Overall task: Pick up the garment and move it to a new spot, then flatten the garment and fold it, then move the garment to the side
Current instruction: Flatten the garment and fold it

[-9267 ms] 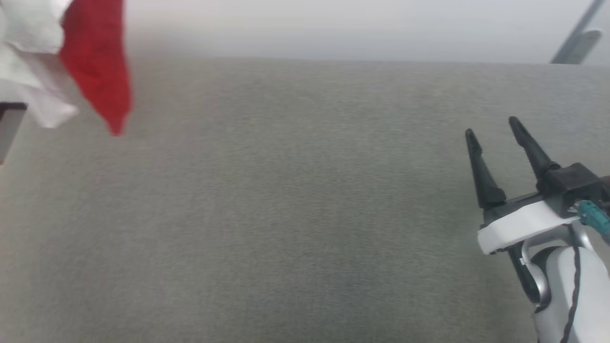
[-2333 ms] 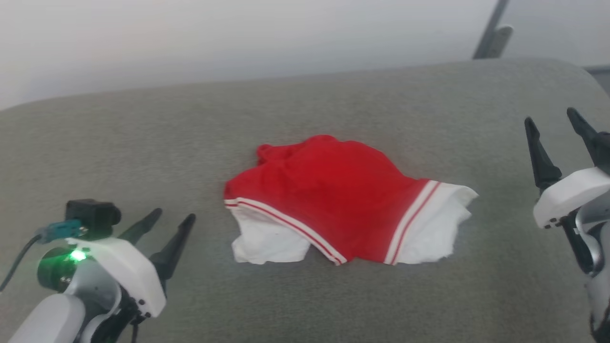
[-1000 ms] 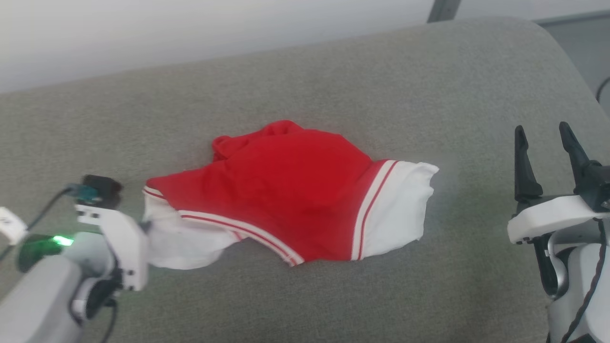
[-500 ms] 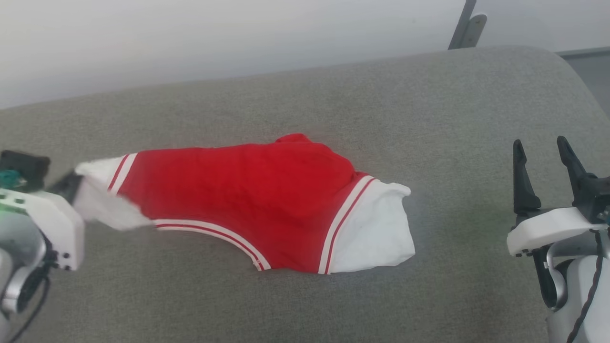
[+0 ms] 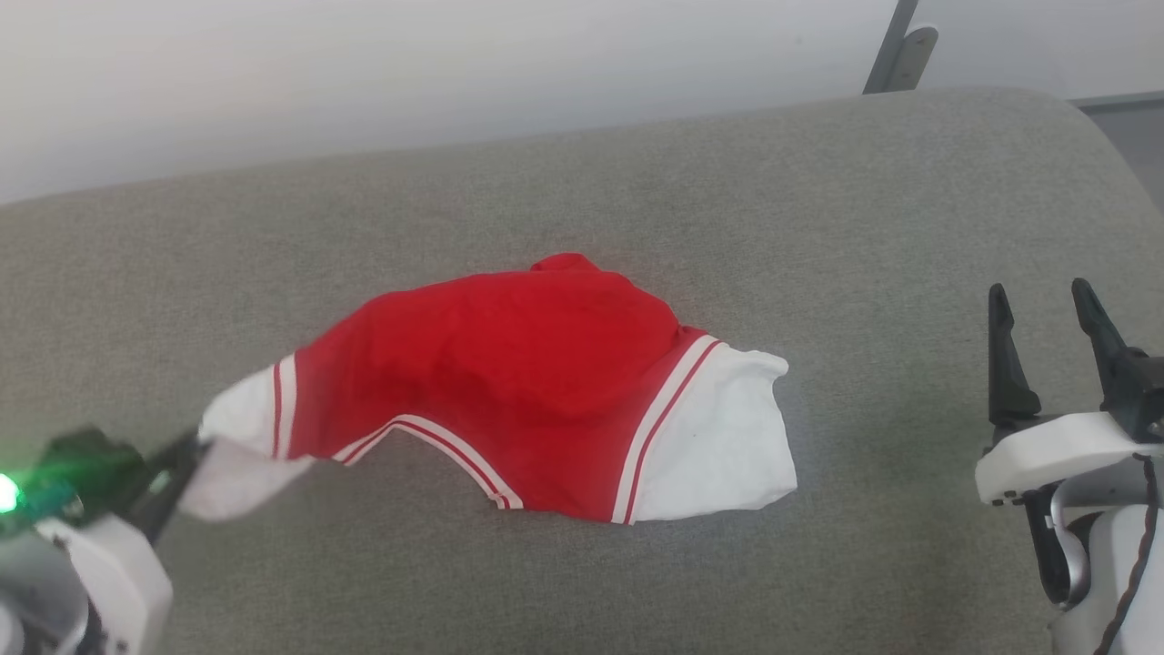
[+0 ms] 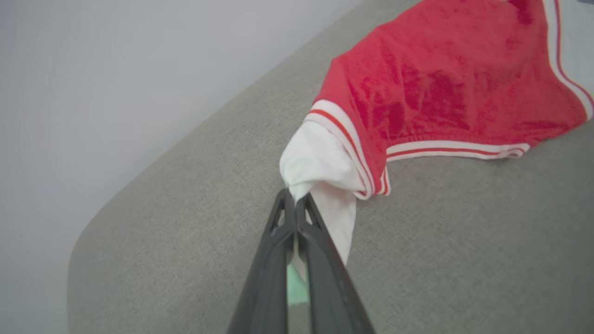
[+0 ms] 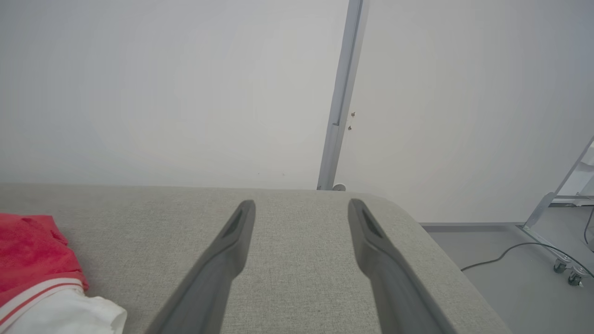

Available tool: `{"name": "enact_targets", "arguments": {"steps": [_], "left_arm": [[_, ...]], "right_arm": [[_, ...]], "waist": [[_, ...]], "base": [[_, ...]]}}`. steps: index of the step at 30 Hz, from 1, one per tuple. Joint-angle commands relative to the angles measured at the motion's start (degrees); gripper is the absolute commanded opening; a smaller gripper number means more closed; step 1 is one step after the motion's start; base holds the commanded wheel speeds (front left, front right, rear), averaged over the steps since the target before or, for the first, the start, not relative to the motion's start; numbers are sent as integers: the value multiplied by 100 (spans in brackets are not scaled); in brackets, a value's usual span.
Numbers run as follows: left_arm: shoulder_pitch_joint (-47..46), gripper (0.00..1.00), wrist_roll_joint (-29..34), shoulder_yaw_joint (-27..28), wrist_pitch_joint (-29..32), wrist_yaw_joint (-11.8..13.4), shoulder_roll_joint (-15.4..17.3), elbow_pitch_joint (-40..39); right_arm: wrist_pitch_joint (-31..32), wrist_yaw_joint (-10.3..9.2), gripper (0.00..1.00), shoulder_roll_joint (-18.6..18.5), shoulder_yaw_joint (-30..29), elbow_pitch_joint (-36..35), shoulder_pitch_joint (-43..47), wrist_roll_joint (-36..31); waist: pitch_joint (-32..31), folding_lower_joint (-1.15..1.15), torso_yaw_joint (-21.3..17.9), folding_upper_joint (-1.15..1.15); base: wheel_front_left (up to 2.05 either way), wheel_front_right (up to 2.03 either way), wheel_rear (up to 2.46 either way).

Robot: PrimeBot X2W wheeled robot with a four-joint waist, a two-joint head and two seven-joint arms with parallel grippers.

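Left claw (image 6: 293, 197): fingers pressed together, clamped on the end of a white sleeve (image 6: 320, 162) of the garment (image 6: 441, 83). A fold of white cloth hangs beneath the fingers. In the head view this claw (image 5: 186, 452) sits at the lower left, with a green light (image 5: 5, 496) lit on its wrist housing.

Right claw (image 5: 1039, 300): fingers well apart, nothing between them, pointing up the head view at the far right. It stands well apart from the garment. In its own wrist view the claw (image 7: 301, 206) is over bare grey fabric.

Garment (image 5: 509, 364): a red T-shirt with white sleeves and red-and-white stripe trim. It lies crumpled near the middle of the grey fabric-covered worktop (image 5: 637, 182). The gripped sleeve (image 5: 241, 414) is drawn out toward the left claw and looks blurred in the head view. The other sleeve (image 5: 718, 437) lies flat on the worktop on the side toward the right claw. Its edge (image 7: 28, 246) appears at the lower left of the right wrist view.

Surroundings: a pale wall (image 5: 364, 73) behind the worktop, a grey metal post (image 7: 341, 93) against it, and a cable (image 7: 510, 250) on the floor.
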Motion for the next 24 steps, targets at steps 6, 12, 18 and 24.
{"name": "enact_targets", "arguments": {"steps": [6, 12, 18, 24], "left_arm": [[538, 0, -187, -315, 31, -263, 126, -135], [379, 0, -351, -766, 220, -440, -147, 73], [21, 0, -527, -1352, 418, -501, -381, 322], [-232, 64, -890, -1668, 627, -510, -475, 677]], "right_arm": [[16, -6, 100, 24, -1, 7, 78, 33], [44, -6, 100, 30, 95, 71, 35, 29], [59, -6, 100, 18, 169, 117, -35, 39], [62, -6, 100, -12, 235, 157, -32, 59]], "waist": [[64, 0, 43, 0], [96, 0, 69, 0], [116, 0, 63, 0], [89, 0, 45, 0]], "base": [[0, 0, 0], [0, 0, 0], [0, 0, 0], [0, 0, 0]]}}
